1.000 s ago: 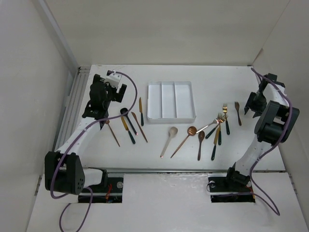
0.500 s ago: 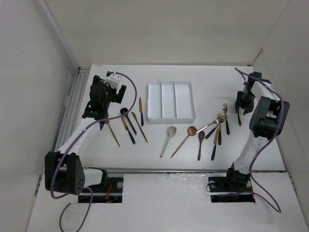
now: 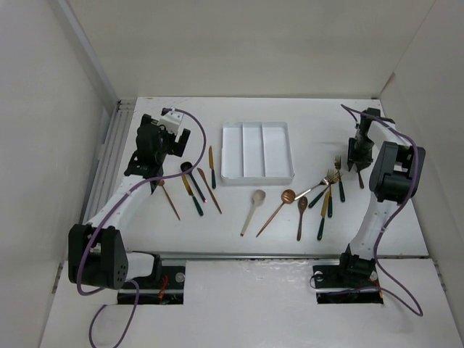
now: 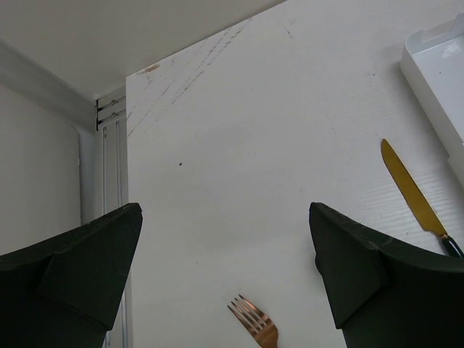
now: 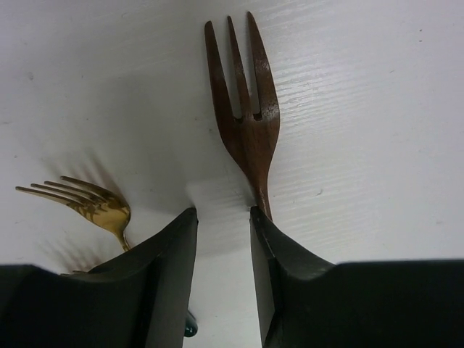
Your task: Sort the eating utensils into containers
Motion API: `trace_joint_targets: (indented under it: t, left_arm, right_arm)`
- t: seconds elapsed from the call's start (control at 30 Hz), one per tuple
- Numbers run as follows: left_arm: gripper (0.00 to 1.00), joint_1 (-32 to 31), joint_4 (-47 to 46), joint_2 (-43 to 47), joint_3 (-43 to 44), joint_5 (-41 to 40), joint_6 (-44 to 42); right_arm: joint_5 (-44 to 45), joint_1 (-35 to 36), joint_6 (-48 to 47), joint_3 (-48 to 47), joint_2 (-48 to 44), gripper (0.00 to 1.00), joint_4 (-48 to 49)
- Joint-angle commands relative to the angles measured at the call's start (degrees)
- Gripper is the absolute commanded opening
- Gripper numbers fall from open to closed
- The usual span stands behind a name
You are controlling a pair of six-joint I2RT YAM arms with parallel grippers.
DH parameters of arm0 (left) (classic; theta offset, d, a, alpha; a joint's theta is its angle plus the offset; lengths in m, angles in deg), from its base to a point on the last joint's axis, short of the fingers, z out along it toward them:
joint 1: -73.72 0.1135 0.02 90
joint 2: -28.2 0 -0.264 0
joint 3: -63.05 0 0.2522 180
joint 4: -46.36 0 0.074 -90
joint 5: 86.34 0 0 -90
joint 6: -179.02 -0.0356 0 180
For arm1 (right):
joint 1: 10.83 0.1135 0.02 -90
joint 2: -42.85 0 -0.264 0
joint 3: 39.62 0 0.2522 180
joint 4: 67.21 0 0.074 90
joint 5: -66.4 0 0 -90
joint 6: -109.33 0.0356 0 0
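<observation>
Far right on white counter (image 3: 319,123), right gripper (image 5: 222,217) sits low over dark brown three-tined fork (image 5: 243,109) for pickup, jaws narrowly apart, empty; left gripper (image 4: 225,210) wide apart, empty.

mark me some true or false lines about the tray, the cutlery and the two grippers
1. The tray holds no cutlery yet. True.
2. The left gripper is shut. False: its fingers stand wide apart.
3. The brown fork by the right gripper has four tines. False: it has three.
4. A cream spoon lies on the table, on the arms' side of the tray. True.
5. The gold knife lies inside the tray. False: it lies on the table, left of the tray.
</observation>
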Motion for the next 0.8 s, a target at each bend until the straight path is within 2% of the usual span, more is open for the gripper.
trace_joint_targets:
  t: [0.0, 0.2, 0.47, 0.67, 0.77]
  left_arm:
    - [1.00, -0.06, -0.53, 0.09, 2.77, -0.29, 0.04]
    - [1.00, -0.06, -0.53, -0.44, 2.77, 0.77, 0.04]
    - [1.00, -0.06, -0.53, -0.44, 2.25, 0.77, -0.49]
    - [1.00, -0.06, -0.53, 0.09, 1.19, -0.29, -0.49]
    - [1.00, -0.06, -0.53, 0.61, 1.19, -0.29, -0.49]
  right_arm:
    - [0.39, 0.27, -0.89, -0.83, -4.98, 0.41, 0.55]
    - [-1.36, -0.87, -1.43, -1.36, -6.93, 0.43, 0.55]
    - [0.57, -3.33, -1.43, -1.36, -0.96, 0.43, -0.06]
    - [-1.54, -3.33, -1.43, -0.22, 1.59, 0.44, -0.06]
    - [-1.54, -3.33, -0.90, 0.31, 2.91, 0.35, -0.06]
